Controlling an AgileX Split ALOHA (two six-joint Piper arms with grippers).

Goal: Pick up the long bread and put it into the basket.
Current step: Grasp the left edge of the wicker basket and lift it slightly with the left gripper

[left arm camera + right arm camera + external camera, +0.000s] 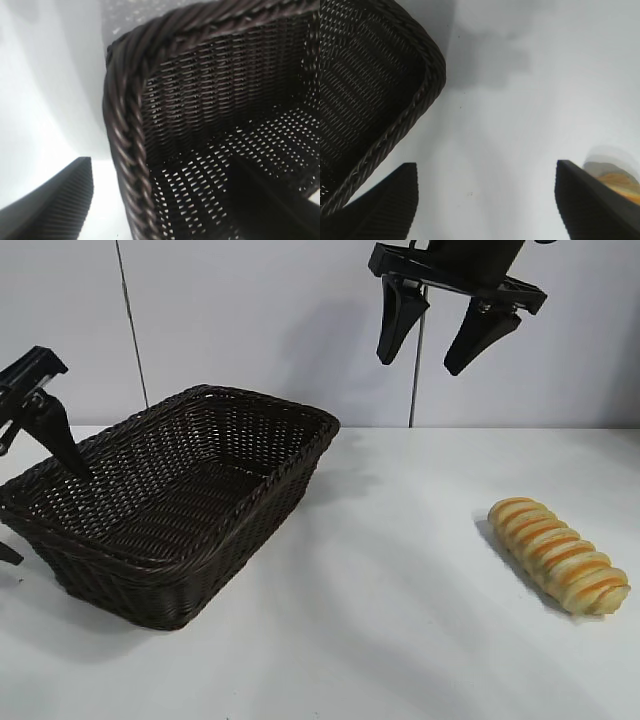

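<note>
A: From outside, where's the black right gripper (430, 338)?
B: High at the frame's top, fingers spread, empty. The golden-yellow striped long bread (558, 555) lies on the white table (400, 620), lower right, well apart from the dark brown woven wicker basket (175, 510).

A: Left wrist view?
B: The black left gripper (40, 435) straddles the basket's braided rim (125, 145), fingers apart.

A: Right wrist?
B: Spread fingers (380, 210); bread (617, 180) at the frame's right edge.

Basket (215, 455) dark brown woven; long bread (558, 555) golden-yellow, orange-brown stripes.

bread (558, 554) alone on bare table (400, 570), open all round and above | basket (175, 502) well apart, mouth open from above | left gripper (35, 445) straddles basket's left rim, one finger inside | right gripper (433, 343) high, jaws spread
</note>
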